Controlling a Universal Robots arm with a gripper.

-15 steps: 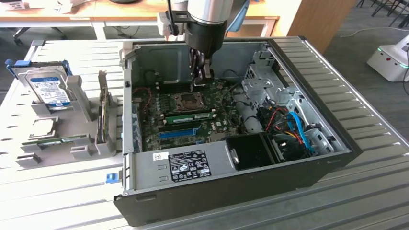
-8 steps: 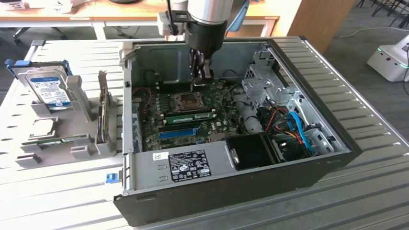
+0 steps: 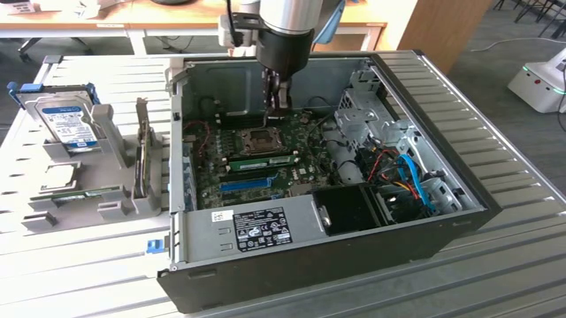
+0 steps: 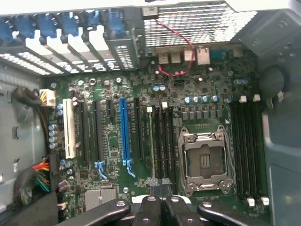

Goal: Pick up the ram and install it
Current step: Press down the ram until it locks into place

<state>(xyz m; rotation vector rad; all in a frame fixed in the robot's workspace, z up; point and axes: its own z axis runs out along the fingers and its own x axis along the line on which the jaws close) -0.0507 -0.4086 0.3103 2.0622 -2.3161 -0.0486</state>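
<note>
Open computer case [image 3: 442,225] on the slatted table [image 3: 495,119] holds, near to far, a labelled power supply [image 3: 256,228], a blue slot [image 3: 246,185], the ram [image 3: 259,161] seated beside the empty CPU socket [image 3: 262,139], and the gripper [image 3: 278,106], fingers closed and empty, above the motherboard [image 4: 113,141].

Ribbed light-grey table [image 3: 504,119] carries the open black PC case [image 3: 354,258] at frame centre, lying on its side (motherboard facing up). Left of it, touching the tabletop: a grey parts rack [image 3: 106,199] holding a blue-labelled hard drive [image 3: 71,126] upright at upper left.
</note>
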